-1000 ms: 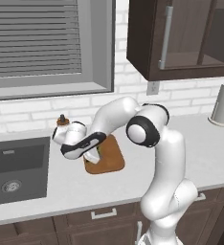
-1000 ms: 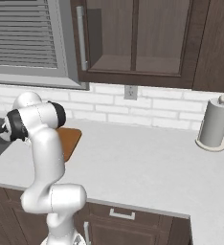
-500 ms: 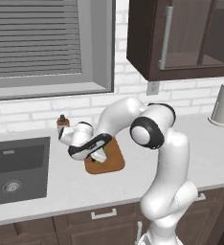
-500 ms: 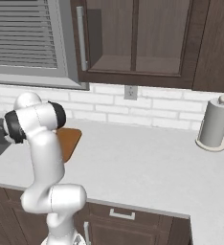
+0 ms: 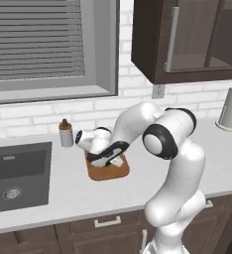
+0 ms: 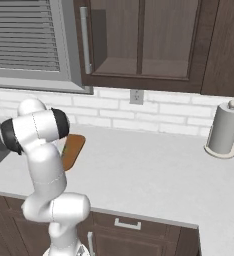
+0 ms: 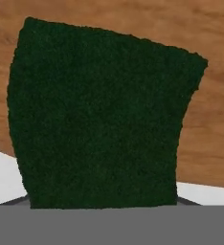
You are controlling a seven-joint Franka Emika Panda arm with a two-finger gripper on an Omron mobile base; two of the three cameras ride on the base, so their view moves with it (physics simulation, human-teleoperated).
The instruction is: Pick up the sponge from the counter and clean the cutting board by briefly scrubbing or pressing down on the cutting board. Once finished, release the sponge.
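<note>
Light was even and bright across all 3 rendered views, with soft shadows only under the wall cabinets (image 5: 187,39). No glare showed. The hand view looked coarse and slightly blurred up close.

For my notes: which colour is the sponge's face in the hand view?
Dark green, rough-textured sponge face, clearest in the hand view.

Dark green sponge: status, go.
Gripper low over the brown wooden cutting board, jaw state unreadable. Dark green sponge right at the hand, board behind it. Small brown-topped white bottle stands beside, apart from the board.
</note>
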